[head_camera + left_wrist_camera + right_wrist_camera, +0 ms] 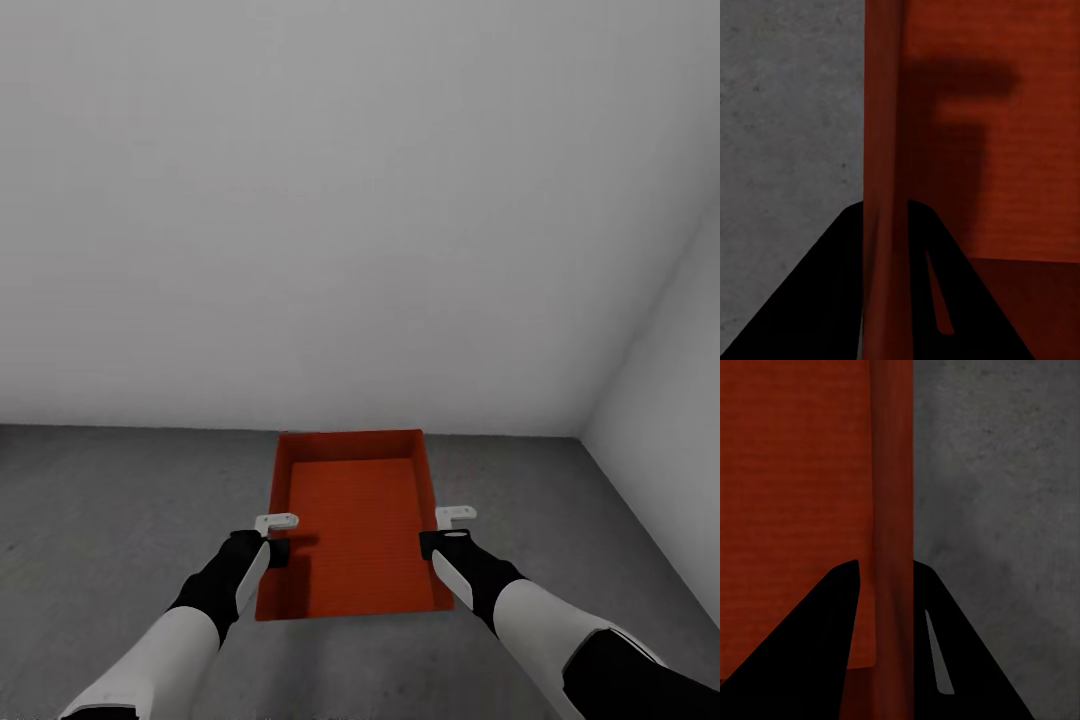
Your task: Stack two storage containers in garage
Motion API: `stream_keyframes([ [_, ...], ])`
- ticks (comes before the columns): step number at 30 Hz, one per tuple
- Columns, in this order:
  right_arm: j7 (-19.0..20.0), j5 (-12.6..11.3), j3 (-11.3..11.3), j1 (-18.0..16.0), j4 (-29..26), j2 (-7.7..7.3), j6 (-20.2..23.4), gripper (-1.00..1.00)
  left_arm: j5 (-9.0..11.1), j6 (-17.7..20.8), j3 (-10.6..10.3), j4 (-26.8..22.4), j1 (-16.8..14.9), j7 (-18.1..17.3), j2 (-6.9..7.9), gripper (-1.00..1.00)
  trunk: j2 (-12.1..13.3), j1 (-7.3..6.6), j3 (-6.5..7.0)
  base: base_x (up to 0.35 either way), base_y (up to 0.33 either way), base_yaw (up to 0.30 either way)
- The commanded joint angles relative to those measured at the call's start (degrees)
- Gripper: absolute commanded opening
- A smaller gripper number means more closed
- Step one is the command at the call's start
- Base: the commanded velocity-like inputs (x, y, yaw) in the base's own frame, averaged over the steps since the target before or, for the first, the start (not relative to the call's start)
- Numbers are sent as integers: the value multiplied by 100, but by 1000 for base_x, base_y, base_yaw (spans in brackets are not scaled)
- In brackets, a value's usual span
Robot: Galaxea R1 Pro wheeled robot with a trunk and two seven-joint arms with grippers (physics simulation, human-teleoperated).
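Garage corner in the head view: plain white walls point(360, 200) above grey speckled concrete floor point(120, 500), with one red-orange storage container point(355, 520) open-topped between both arms, near the far wall. Whether it rests on the concrete or hangs just above cannot be told. The left gripper point(278, 548) meets the bin's left wall, the right gripper point(432, 543) its right wall. Wrist views add the close detail: the left gripper point(885, 225) has dark fingers either side of the thin wall, clamped on it; the right gripper point(886, 581) straddles and grips the opposite wall likewise, concrete beside it.
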Motion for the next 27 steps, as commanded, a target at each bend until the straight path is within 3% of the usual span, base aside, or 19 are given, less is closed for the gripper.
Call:
stream_keyframes([
  [1, -204, 188, -98, -9, -23, -83, 34, -100, 82, 27, 36, 0, 0, 45, 0, -100, -45, 22, -32, 0, 0, 0],
  [27, -204, 188, -100, -9, -23, -84, 34, -100, 83, 27, 36, 0, 0, 45, 0, -100, -1087, 593, -741, 0, 0, 0],
])
